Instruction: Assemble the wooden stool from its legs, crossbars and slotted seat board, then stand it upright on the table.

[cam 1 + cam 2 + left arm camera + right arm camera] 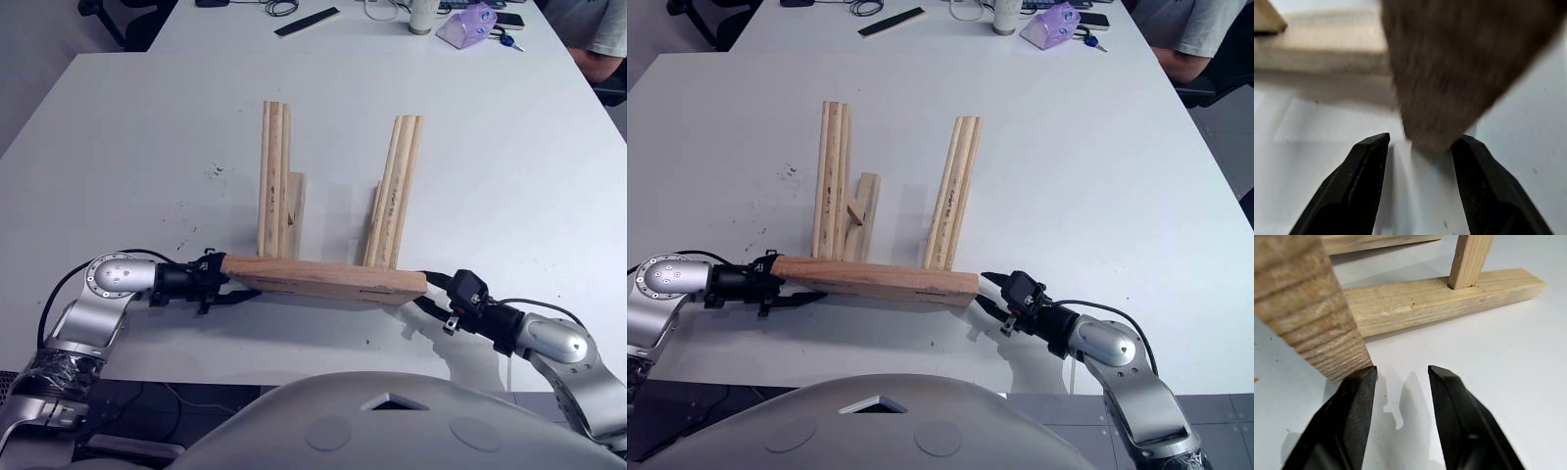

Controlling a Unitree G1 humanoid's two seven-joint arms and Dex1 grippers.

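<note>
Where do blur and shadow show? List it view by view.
Left wrist view: the seat board end is a dark, out-of-focus blur above the left pincer. Right wrist view: the wood grain is sharp, and the right pincer fingers cast crisp shadows on the table. Left eye view: even light, no glare, a soft shadow under the seat board.

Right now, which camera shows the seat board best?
The left eye view: the whole seat board shows, end to end, standing on its edge. The right eye view shows the same. Each wrist view catches one end of it, close up.
</note>
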